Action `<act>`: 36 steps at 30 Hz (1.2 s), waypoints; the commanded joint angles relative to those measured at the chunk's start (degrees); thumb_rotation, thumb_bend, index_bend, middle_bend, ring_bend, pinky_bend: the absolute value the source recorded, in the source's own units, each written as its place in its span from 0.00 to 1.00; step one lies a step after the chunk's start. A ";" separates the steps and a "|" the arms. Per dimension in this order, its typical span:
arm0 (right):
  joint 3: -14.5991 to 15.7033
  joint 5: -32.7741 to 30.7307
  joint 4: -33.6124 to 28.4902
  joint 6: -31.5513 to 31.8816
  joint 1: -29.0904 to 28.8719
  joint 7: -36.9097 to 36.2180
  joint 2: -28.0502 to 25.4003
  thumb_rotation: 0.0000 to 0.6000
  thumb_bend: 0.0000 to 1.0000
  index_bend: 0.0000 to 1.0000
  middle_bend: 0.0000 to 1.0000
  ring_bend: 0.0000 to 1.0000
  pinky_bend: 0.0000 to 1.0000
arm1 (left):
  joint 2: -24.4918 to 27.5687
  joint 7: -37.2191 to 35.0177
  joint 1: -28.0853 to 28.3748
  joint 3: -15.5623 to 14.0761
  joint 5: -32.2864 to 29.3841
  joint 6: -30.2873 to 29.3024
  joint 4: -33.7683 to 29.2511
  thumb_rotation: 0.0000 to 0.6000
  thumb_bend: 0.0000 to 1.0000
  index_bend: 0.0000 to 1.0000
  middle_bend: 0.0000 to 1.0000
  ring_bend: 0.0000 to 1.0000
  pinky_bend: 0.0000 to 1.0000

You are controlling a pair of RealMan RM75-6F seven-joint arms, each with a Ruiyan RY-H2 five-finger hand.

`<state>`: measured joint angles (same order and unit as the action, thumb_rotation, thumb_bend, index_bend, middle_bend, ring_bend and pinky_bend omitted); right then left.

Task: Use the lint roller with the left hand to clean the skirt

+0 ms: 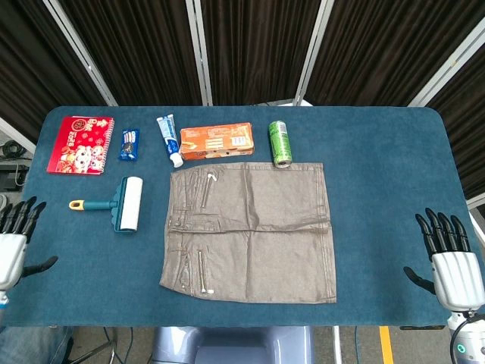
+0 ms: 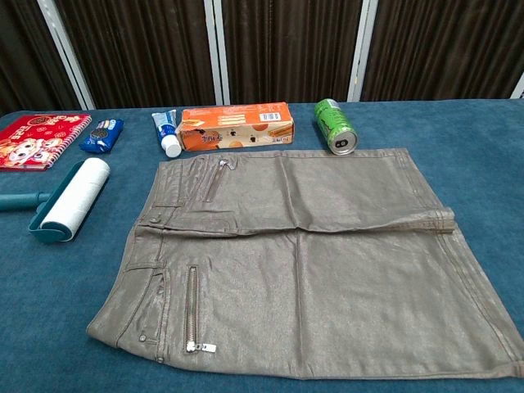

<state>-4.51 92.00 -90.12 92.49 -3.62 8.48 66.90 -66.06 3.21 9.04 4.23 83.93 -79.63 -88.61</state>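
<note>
Your left hand (image 1: 14,246) hovers at the table's (image 1: 394,167) left edge, fingers spread apart and holding nothing. Your right hand (image 1: 452,265) sits at the right edge, fingers likewise spread and empty. The lint roller (image 1: 121,203) lies flat on the blue table, just left of the skirt (image 1: 254,231), well apart from your left hand. The grey skirt is spread flat in the middle, zippers toward the left. A green can (image 1: 280,142) lies touching its far edge.

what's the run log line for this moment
stage: before pickup | left hand: open, holds nothing | right hand: open | lint roller: on table, left of skirt, untouched
</note>
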 commanded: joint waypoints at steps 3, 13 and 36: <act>-0.33 -1.17 -0.30 -1.53 -0.61 0.63 0.06 1.00 0.00 0.00 0.00 0.00 0.00 | -8.56 0.22 8.52 4.21 -7.30 12.22 9.44 1.00 0.28 0.08 0.00 0.00 0.01; -0.24 -2.36 -1.00 -3.13 -0.90 0.16 -0.17 1.00 0.00 0.00 0.00 0.00 0.00 | -20.56 3.63 14.94 5.73 -12.55 20.57 26.21 1.00 0.44 0.15 0.00 0.01 0.06; -0.83 -5.23 0.21 -5.42 -1.53 0.18 0.30 1.00 0.00 0.00 0.00 0.00 0.00 | -32.89 -3.83 20.07 5.47 -12.33 26.35 46.74 1.00 0.44 0.25 0.07 0.11 0.18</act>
<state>-5.31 86.83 -89.95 87.13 -5.12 8.60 67.15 -98.78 -0.56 28.96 9.72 71.51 -53.34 -42.04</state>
